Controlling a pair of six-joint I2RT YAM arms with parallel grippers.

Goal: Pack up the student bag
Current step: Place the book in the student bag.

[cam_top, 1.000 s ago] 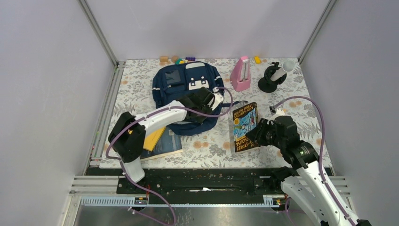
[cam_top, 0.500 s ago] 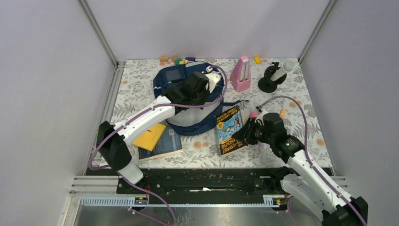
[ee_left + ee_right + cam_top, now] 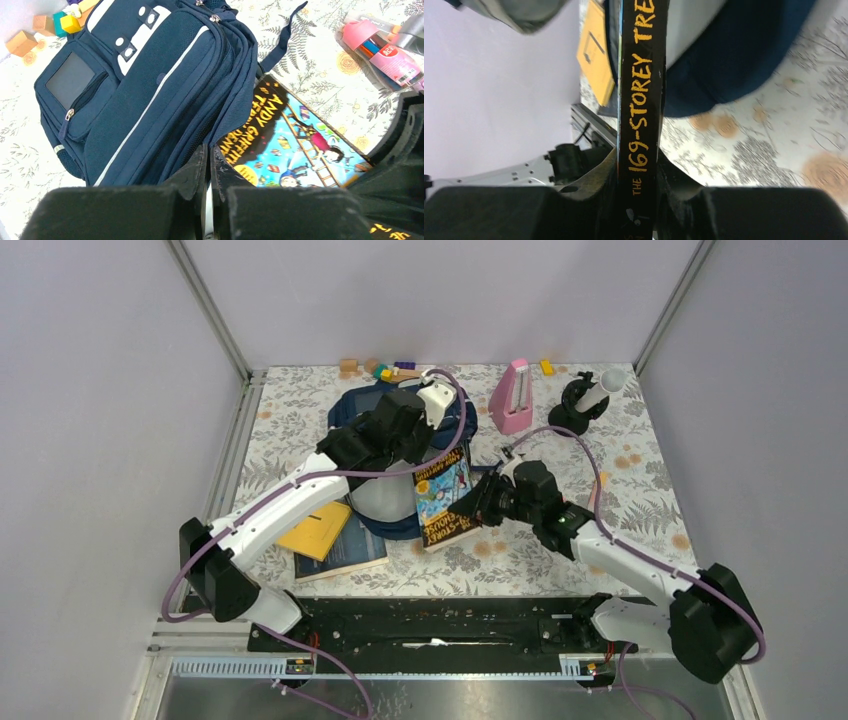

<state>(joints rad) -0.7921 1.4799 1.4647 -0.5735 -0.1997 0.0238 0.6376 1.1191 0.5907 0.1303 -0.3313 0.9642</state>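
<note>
The student bag (image 3: 352,412) (image 3: 150,85), navy with thin white stripes, lies at the back middle of the floral mat. Its mouth is held up, showing grey lining (image 3: 384,498). My left gripper (image 3: 415,445) (image 3: 210,155) is above it, shut on the bag's blue edge by the zip. My right gripper (image 3: 482,506) (image 3: 639,170) is shut on the spine of a black book (image 3: 444,502) (image 3: 295,145) (image 3: 642,95) with a bright cover. The book is tilted with its far end at the bag's mouth.
A yellow notebook on a dark book (image 3: 330,536) lies left of the bag. Behind are a pink case (image 3: 512,398), a black stand with a white tube (image 3: 585,400) and small coloured blocks (image 3: 375,367). A pink pen pouch (image 3: 385,47) lies right of the bag.
My right gripper has carried the book left from the mat's right half to the bag's mouth. The left gripper has moved up, pulling the bag's edge up and exposing more lining.
</note>
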